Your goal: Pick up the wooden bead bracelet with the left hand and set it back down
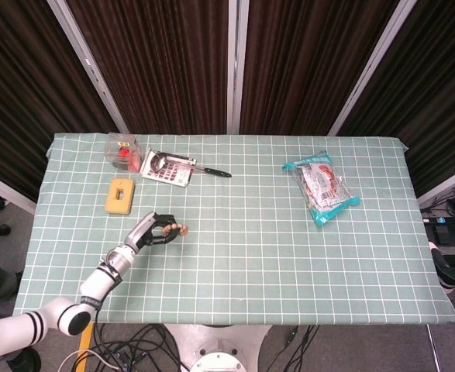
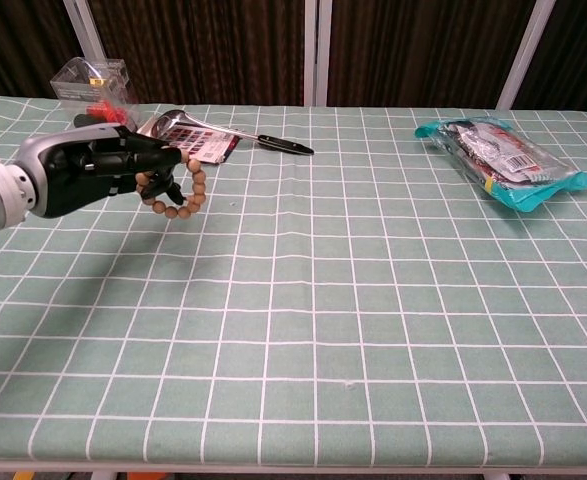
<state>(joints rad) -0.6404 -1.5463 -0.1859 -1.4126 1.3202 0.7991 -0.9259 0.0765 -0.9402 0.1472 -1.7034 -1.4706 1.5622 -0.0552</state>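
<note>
Brown wooden beads first: the wooden bead bracelet (image 2: 176,187) is hanging from the fingers (image 2: 145,161) of the black left hand (image 2: 101,170), which is curling around one side of the loop and gripping it. In the chest view the bracelet's lower beads are hanging clear of the green checked tablecloth (image 2: 373,300). From the head view the same hand (image 1: 151,231) is reaching in from the table's near left, with the beads (image 1: 181,229) showing just past the fingertips. On the right hand's side a sliver of white arm is showing at the far right edge, but the hand's fingers cannot be judged.

Behind the hand, a clear plastic box with red contents (image 2: 91,82) is standing near a spoon with a black handle (image 2: 235,130) lying across a printed card (image 2: 198,146). A yellow wooden block (image 1: 120,194) is lying beside them, and a teal-edged snack packet (image 2: 497,156) is resting well apart on the right.
</note>
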